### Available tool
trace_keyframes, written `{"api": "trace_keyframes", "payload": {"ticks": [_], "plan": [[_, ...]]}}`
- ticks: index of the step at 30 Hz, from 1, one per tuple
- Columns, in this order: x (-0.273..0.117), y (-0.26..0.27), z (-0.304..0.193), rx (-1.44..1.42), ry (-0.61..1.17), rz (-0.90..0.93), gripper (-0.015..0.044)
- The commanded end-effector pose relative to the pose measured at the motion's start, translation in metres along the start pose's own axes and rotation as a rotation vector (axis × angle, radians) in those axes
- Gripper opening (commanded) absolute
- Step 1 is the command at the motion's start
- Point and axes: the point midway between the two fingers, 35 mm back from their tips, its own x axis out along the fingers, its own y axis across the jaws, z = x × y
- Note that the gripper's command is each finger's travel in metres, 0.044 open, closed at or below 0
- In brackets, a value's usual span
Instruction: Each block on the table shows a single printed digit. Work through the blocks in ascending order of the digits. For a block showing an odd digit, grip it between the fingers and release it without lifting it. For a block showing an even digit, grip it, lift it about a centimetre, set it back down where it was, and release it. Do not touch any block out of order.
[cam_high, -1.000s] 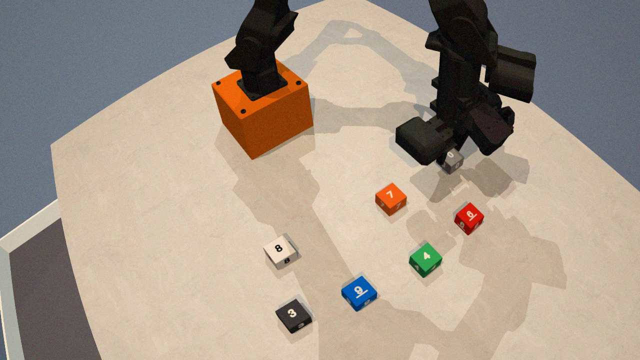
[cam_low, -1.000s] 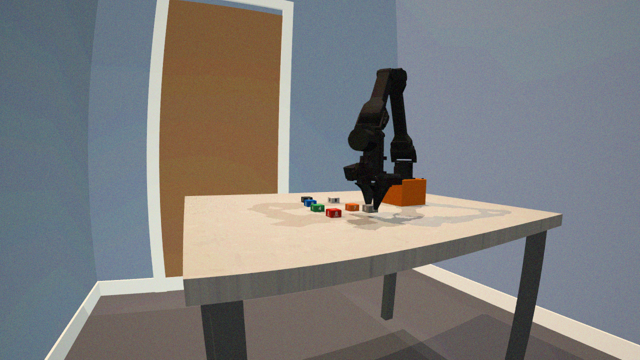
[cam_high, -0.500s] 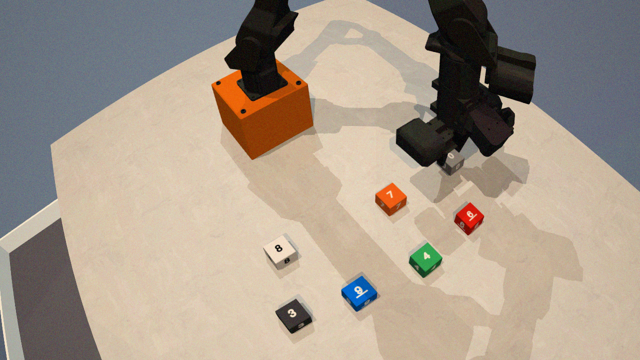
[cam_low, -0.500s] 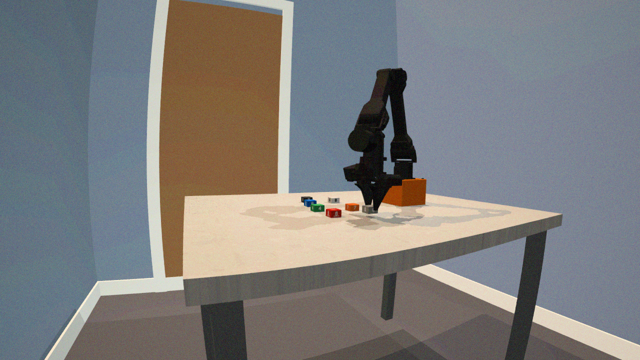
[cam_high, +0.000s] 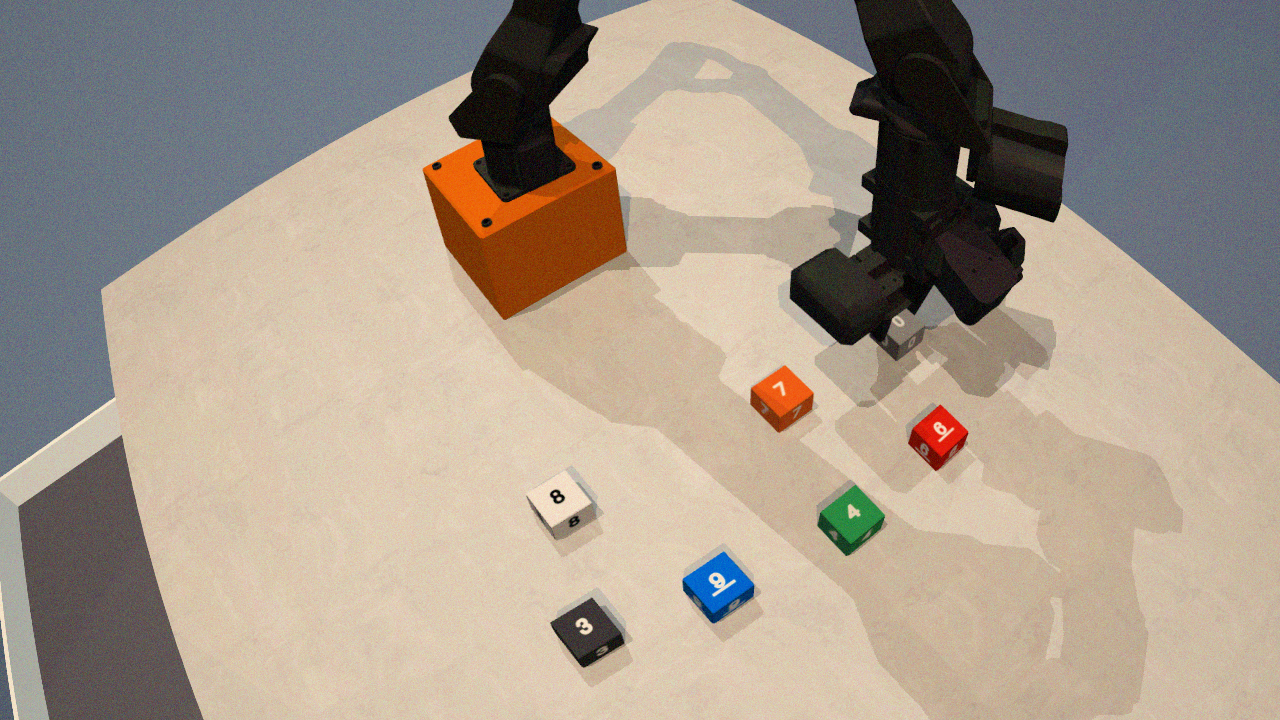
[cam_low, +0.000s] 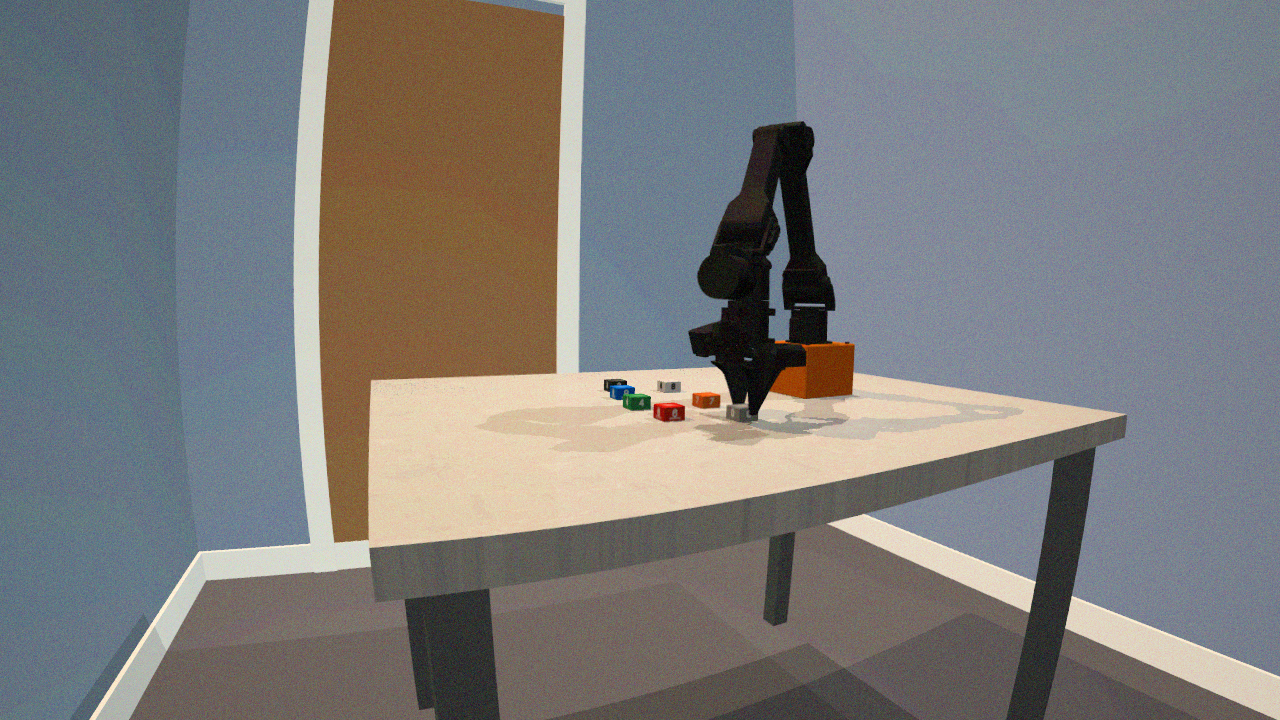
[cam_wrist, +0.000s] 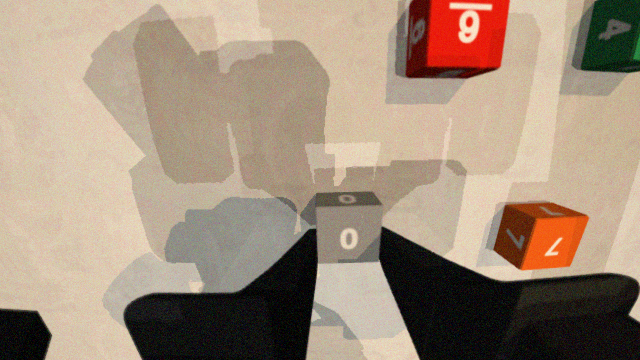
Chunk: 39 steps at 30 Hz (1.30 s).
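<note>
My gripper (cam_high: 897, 319) (cam_low: 746, 407) (cam_wrist: 346, 235) points down, shut on the grey 0 block (cam_high: 900, 341) (cam_low: 735, 412) (cam_wrist: 348, 250), with a finger against each of two opposite sides. The block appears to rest on the table. The orange 7 block (cam_high: 781, 398) (cam_low: 706, 400) (cam_wrist: 555, 240) and red 6 block (cam_high: 938, 437) (cam_low: 668, 411) (cam_wrist: 467, 40) are nearest it. The green 4 block (cam_high: 851, 519) (cam_low: 636, 402) (cam_wrist: 607, 40), blue 9 block (cam_high: 717, 586) (cam_low: 622, 392), black 3 block (cam_high: 587, 632) (cam_low: 614, 385) and white 8 block (cam_high: 561, 504) (cam_low: 668, 385) stand farther off.
The orange base box (cam_high: 546, 255) (cam_low: 827, 368) carries the arm on the table (cam_high: 295, 358) (cam_low: 537, 501). Arm shadows cross the table top and some blocks. The table edge lies beyond the arm in the top view.
</note>
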Motion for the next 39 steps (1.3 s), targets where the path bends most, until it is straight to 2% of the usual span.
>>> {"api": "trace_keyframes", "payload": {"ticks": [1,12,14,17,20,22,26,31,39], "plan": [[0.001,0.000,0.000,0.004,-0.001,-0.002,0.0120],[0.001,0.000,0.000,0.004,-0.001,-0.002,0.0400],[-0.002,0.000,0.000,0.004,-0.002,-0.002,0.0400],[-0.033,0.000,0.001,0.004,-0.002,-0.001,0.0400],[-0.036,0.000,0.000,0.004,-0.002,-0.001,0.0400],[-0.049,0.001,0.002,0.004,-0.002,-0.001,0.0348],[-0.114,0.001,0.001,0.004,-0.002,-0.001,0.0242],[-0.117,0.000,0.001,0.004,-0.002,-0.001,0.0120],[-0.117,-0.002,0.002,0.004,-0.002,-0.001,0.0120]]}}
